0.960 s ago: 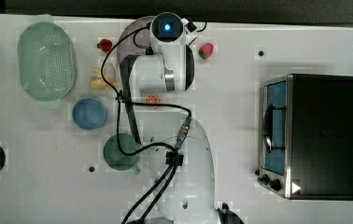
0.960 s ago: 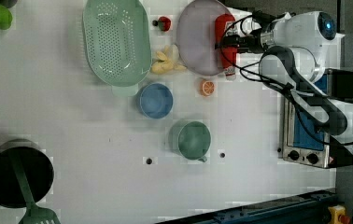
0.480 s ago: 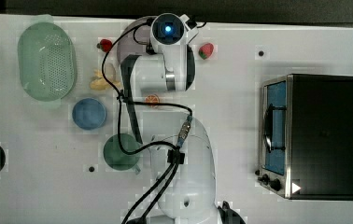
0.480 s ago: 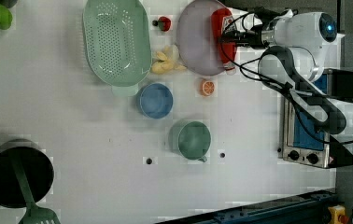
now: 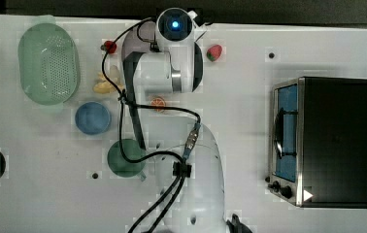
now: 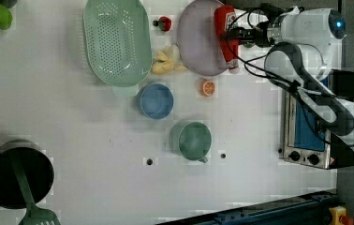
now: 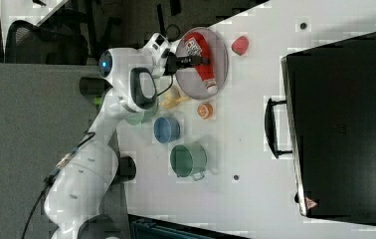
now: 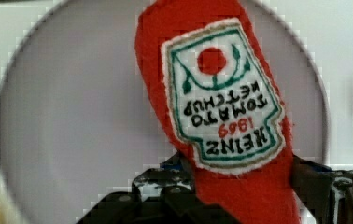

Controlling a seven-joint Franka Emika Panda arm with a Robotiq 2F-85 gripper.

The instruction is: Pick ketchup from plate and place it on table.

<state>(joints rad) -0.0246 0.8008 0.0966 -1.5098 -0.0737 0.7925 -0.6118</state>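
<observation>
The gripper (image 8: 240,196), pinching the red ketchup (image 8: 216,107) bottle's middle, has only just closed on it.

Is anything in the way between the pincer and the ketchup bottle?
No, nothing visible is in the way. The pincer sits around the middle of the ketchup, which is held just above the plate. Bare table is right beside the plate, with an orange slice, strawberries and bananas nearby to steer past.
</observation>
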